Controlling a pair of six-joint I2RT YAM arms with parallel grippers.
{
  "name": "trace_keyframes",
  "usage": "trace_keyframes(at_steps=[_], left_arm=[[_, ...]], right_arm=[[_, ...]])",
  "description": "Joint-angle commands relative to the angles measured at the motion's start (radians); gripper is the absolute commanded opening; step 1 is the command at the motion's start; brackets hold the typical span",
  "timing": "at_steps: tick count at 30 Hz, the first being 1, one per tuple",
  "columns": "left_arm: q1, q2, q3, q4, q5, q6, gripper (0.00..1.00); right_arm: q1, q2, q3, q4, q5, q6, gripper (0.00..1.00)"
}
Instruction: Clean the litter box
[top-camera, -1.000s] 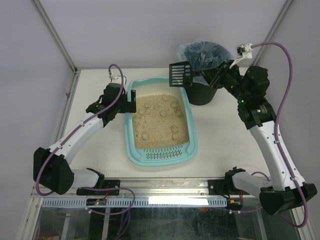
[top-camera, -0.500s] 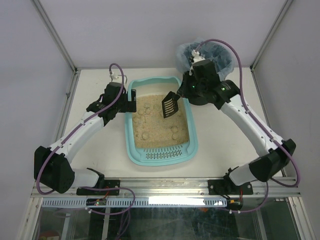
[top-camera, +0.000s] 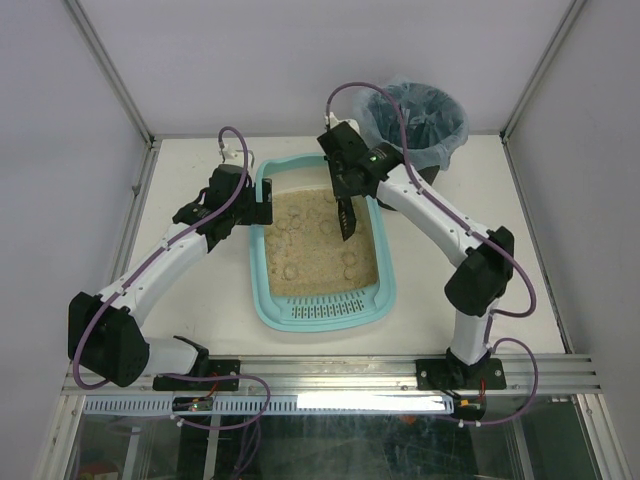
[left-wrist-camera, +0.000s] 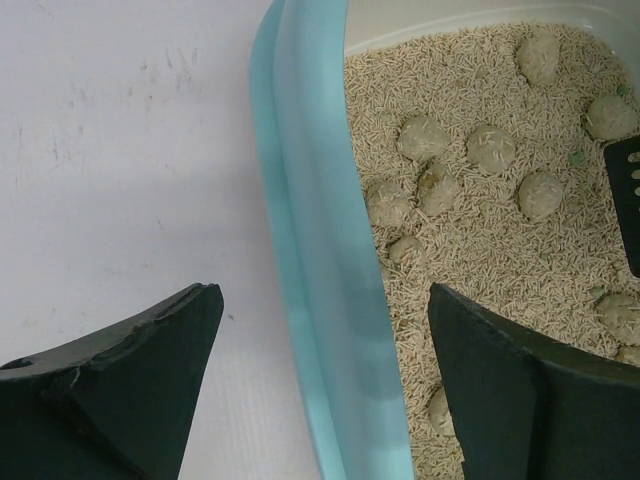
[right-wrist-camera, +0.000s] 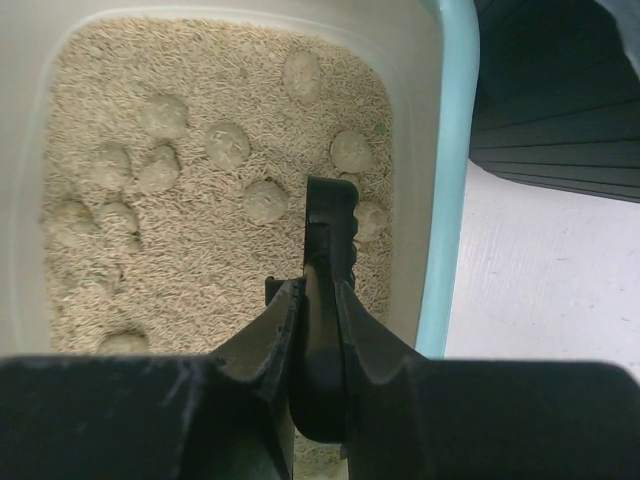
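Litter box (top-camera: 258, 270) light teal, raised rim; beige litter (top-camera: 310, 252), round clumps (left-wrist-camera: 424, 137)

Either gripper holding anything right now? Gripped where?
The right gripper is shut on the black scoop, clamped on its handle. The left gripper is open, one finger each side of the litter box rim, holding nothing.

moved: scoop (top-camera: 347, 218) in right gripper (top-camera: 345, 192) | from: bin (top-camera: 452, 135) — to: litter box (top-camera: 320, 312)

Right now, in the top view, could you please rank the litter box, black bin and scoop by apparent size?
1. litter box, largest.
2. black bin, clearly smaller.
3. scoop, smallest.
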Motion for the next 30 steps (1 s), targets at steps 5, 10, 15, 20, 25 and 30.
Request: trace_keyframes(at_steps=[5,10,15,20,25,30], left_arm=[[0.007,-0.012,0.043,0.022,0.017,0.023,0.87],[0.006,-0.012,0.042,0.022,0.015,0.025,0.88],[0.007,-0.013,0.041,0.022,0.015,0.025,0.88],[0.007,-0.014,0.042,0.022,0.015,0.024,0.87],[0.007,-0.014,0.041,0.022,0.018,0.026,0.87],[0.007,-0.013,0.041,0.022,0.023,0.026,0.88]], right_arm=[[0.015,0.053,0.059,0.017,0.109,-0.074,0.0],[0.016,0.071,0.03,0.051,0.09,-0.074,0.0],[0.016,0.091,0.019,0.088,0.02,-0.06,0.0],[0.014,0.119,0.028,0.104,-0.041,-0.037,0.0],[0.014,0.14,0.038,0.103,-0.095,-0.007,0.0],[0.014,0.111,-0.011,0.154,-0.183,0.03,0.0]])
